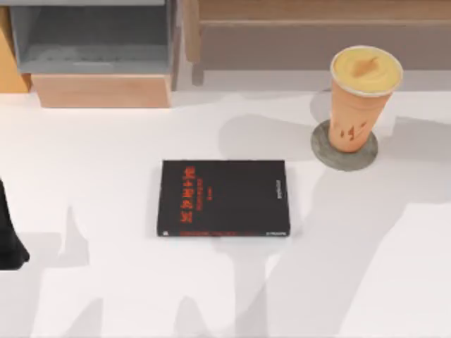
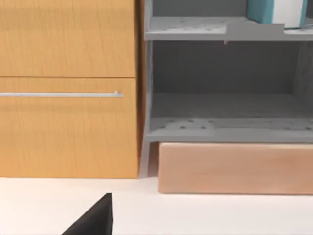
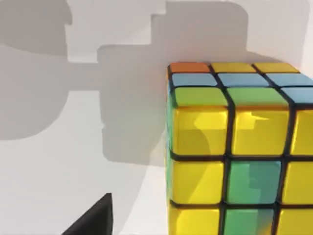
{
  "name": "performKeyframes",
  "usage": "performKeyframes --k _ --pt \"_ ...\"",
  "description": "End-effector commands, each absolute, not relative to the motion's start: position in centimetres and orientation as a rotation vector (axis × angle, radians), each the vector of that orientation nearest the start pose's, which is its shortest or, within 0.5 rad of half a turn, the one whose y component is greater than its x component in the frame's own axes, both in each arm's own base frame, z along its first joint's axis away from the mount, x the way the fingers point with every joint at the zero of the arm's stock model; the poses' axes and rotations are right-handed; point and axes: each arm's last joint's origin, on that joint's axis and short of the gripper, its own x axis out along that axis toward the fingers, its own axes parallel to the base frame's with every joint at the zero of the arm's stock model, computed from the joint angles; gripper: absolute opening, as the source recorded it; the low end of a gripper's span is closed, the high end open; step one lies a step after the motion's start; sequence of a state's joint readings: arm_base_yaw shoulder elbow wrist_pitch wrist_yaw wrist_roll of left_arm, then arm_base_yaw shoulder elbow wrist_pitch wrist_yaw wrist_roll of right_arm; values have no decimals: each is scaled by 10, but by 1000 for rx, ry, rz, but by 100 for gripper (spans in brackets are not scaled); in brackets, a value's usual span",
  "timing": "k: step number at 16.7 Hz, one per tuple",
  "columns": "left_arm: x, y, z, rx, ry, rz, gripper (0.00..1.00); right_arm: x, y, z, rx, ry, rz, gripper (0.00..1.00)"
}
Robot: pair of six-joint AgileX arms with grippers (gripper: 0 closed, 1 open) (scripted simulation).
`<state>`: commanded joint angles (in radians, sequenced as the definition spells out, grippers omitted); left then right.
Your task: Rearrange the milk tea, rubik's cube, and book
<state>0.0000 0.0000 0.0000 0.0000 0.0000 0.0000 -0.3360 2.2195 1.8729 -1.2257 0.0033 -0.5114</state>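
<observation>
Orange-tan and tapered, the milk tea (image 1: 363,98) stands upright on a flat grey round disc (image 1: 344,148) toward the table's right rear, a placement that reads as a drink parked on a coaster. Near the table's (image 1: 99,183) middle lies a thin black book with red lettering (image 1: 223,198), flat and square to the edges, well apart from the cup. At the back left, a grey open shelf unit (image 1: 91,35) sits on a pale wooden base (image 1: 102,90); the left wrist view faces it beside a wood-grain drawer front with a slim metal handle (image 2: 61,94). On the upper shelf in that view stands a teal-blue and white object, cut off by the frame edge. The rubik's cube (image 3: 239,152) rests on the white tabletop directly before the right wrist camera, yellow and green faces toward it, suggesting the right arm is poised near the cube for a grasp. A dark part of the left arm (image 1: 10,232) sits at the table's left edge, apparently idle. For neither gripper can it be told whether the jaws are apart or together. No task object appears held.
</observation>
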Motion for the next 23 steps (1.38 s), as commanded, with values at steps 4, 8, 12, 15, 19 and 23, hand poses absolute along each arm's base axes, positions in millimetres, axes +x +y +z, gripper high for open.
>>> performKeyframes --k 4,8,12,15,19,23 --pt "106 -1 160 0 0 0 100 413 -140 149 -146 1563 144 100" --pt "106 -1 160 0 0 0 100 412 -140 145 -145 1566 145 100" --pt "106 -1 160 0 0 0 100 412 -140 145 -145 1566 145 77" --pt "106 -1 160 0 0 0 100 412 -140 145 -145 1566 145 55" --pt "106 -1 160 0 0 0 100 412 -140 145 -145 1566 145 25" --pt "106 -1 160 0 0 0 100 412 -140 145 -145 1566 145 0"
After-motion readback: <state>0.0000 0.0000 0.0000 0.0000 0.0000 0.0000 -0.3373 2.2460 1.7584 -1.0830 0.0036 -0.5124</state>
